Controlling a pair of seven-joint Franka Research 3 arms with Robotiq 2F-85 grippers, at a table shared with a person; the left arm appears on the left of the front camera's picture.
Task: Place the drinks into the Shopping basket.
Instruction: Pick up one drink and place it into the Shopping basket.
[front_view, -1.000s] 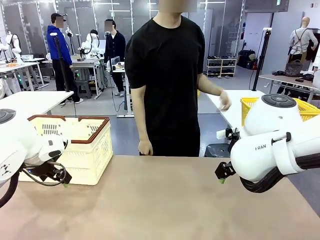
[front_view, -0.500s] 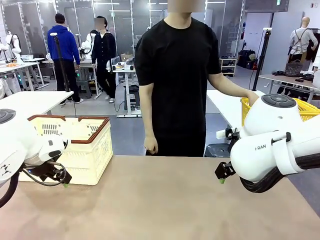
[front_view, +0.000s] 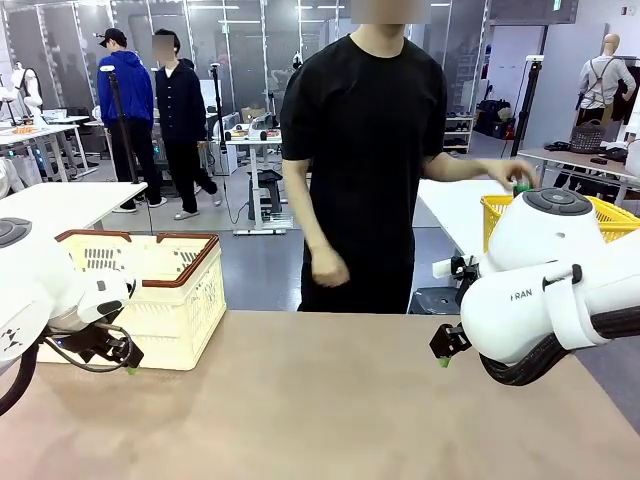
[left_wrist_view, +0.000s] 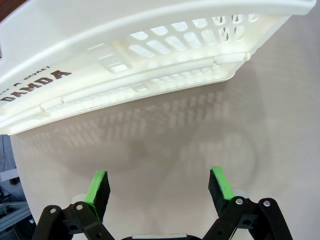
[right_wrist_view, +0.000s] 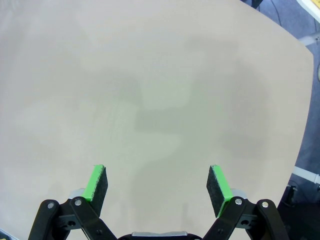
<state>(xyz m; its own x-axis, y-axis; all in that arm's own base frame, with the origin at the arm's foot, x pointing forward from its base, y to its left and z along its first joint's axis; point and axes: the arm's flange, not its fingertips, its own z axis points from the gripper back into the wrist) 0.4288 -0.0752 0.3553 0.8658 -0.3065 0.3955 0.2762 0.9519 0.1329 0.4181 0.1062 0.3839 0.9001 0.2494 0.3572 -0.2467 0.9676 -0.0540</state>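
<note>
The cream Shopping basket with a brown rim stands on the table's left side. Its lattice side marked "DAMDA" lies just ahead of my left gripper, which is open and holds nothing. In the front view the left gripper hovers by the basket's near corner. My right gripper is open over bare tabletop, at the table's right side. Across the table, the person's hand holds a green drink can above a yellow mesh basket.
The person in a black shirt stands at the middle of the far edge, the other hand raised in front of the body. The yellow mesh basket sits on a white side table behind my right arm. The brown tabletop lies between my arms.
The person's hand has reached into the yellow basket and come up with a green can. Their other hand has lifted off the table edge. Both arms have stayed still.
</note>
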